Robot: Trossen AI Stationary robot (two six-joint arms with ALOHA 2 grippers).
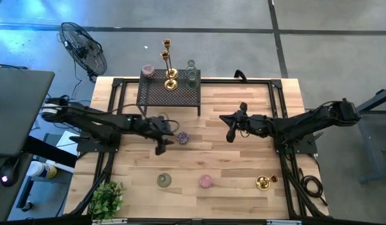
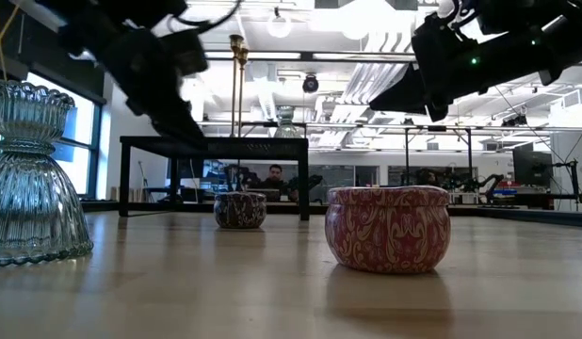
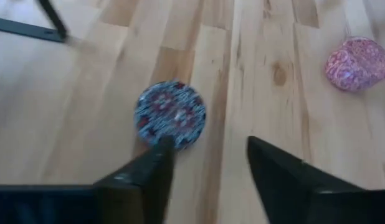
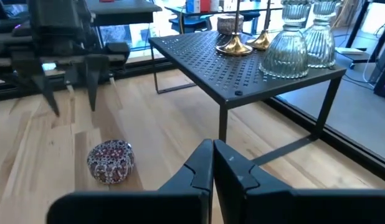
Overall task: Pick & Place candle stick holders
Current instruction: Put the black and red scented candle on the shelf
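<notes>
From above: my left end effector (image 1: 163, 145) hangs over the middle of the wooden counter (image 1: 243, 162), fingers apart, with the dark round holder (image 1: 182, 137) just beside it at about two o'clock. My right end effector (image 1: 231, 134) hovers at three o'clock from that holder, well apart from it. The black mesh rack (image 1: 168, 94) stands at twelve o'clock on the counter and carries two tall gold candlesticks (image 1: 170, 75), a pink round holder (image 1: 148, 70) and two glass holders (image 1: 192, 76). Along the six o'clock edge sit a green glass holder (image 1: 164, 180), a pink holder (image 1: 206, 181) and a squat gold holder (image 1: 263, 183); a leafy plant (image 1: 105, 200) fills the seven o'clock corner.

From counter height: the pink patterned holder (image 2: 388, 228) sits closest, the dark holder (image 2: 240, 210) farther back near the rack (image 2: 216, 146), and a ribbed glass holder (image 2: 32, 179) stands upright at nine o'clock. Both my arms hang overhead.

From my left wrist: my open fingers (image 3: 149, 180) straddle bare wood just short of the dark holder (image 3: 171, 114), not touching it; the pink holder (image 3: 356, 63) lies well apart.

From my right wrist: my fingers (image 4: 239, 177) are pressed together, empty. Beyond them lie the dark holder (image 4: 109, 161) and my left end effector (image 4: 73, 93) above it, with the loaded rack (image 4: 242, 68) alongside.
</notes>
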